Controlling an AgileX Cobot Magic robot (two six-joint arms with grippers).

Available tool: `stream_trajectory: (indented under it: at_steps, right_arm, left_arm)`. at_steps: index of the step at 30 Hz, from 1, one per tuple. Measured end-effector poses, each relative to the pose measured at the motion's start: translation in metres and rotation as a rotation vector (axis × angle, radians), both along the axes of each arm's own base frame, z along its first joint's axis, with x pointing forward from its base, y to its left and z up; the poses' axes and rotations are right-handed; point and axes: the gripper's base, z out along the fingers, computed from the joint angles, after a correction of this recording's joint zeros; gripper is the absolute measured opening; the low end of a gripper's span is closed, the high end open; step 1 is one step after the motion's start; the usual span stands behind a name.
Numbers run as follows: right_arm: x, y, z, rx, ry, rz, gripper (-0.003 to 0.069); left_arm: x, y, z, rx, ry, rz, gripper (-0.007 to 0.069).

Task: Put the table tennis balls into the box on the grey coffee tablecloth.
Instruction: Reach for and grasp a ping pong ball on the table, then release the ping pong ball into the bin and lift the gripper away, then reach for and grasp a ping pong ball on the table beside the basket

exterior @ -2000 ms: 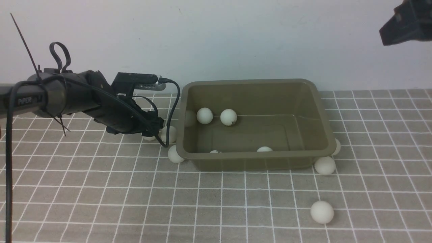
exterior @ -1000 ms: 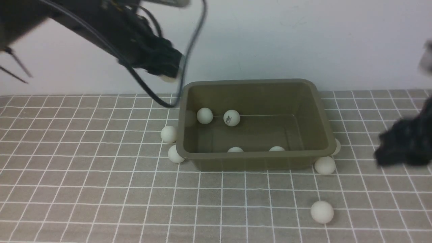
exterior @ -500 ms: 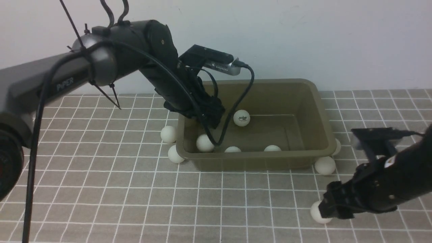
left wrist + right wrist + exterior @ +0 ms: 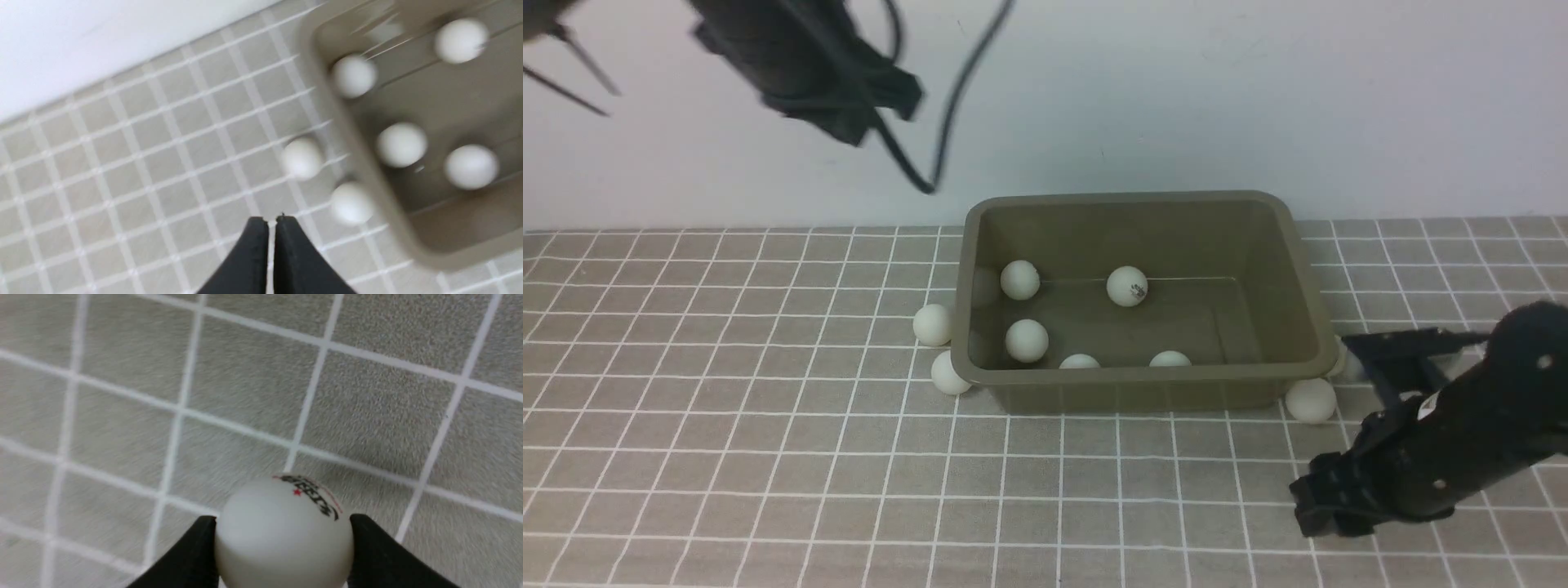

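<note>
Step in hand: a pick on your right side. Your right gripper [image 4: 1313, 508] sits low over the grey coffee tablecloth [image 4: 768, 457], near-right of the box [image 4: 1135, 377] and apart from it. The right wrist view shows it clamped on one table tennis ball [image 4: 282, 535], a finger on each side, logo up. Can't tell if that ball touches the cloth.

Your left gripper [image 4: 271, 228] is high up, left of the box and blurred. Its fingers are pressed together with nothing between them.

Five boxed balls [image 4: 1027, 340] lie inside. Outside, a loose ball [image 4: 932, 324] and a second loose ball [image 4: 950, 372] sit just beside the left wall. A corner ball [image 4: 1311, 400] sits at the near-right corner, and another is half hidden behind it.

Next, my read: lift straight up, clear the flared rim, carry over the opening, then let go low so it doesn't bounce out. Keep the squeeze steady, since a smooth ball could squirt free.
</note>
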Motion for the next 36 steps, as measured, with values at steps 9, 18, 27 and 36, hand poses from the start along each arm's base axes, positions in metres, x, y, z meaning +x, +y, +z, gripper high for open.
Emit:
stream_trajectory:
  at_steps: [9, 18, 27, 36]
  right_arm:
    - [0.019, 0.007, 0.126, 0.110, -0.355, 0.019, 0.0363]
    - [0.108, 0.033, 0.125, 0.086, -0.258, 0.071, 0.0440]
    - [0.119, 0.031, 0.163, 0.004, -0.294, 0.127, 0.0669]
    - [0.095, 0.015, 0.216, -0.077, -0.456, 0.123, 0.0618]
  left_arm:
    - [0.005, 0.044, -0.075, -0.115, 0.178, 0.104, -0.0005]
    - [0.036, 0.005, -0.144, -0.168, 0.211, -0.043, 0.0103]
    - [0.060, -0.003, -0.188, -0.225, 0.166, 0.013, 0.0463]
    - [0.073, -0.006, -0.224, -0.267, 0.158, 0.055, 0.0532]
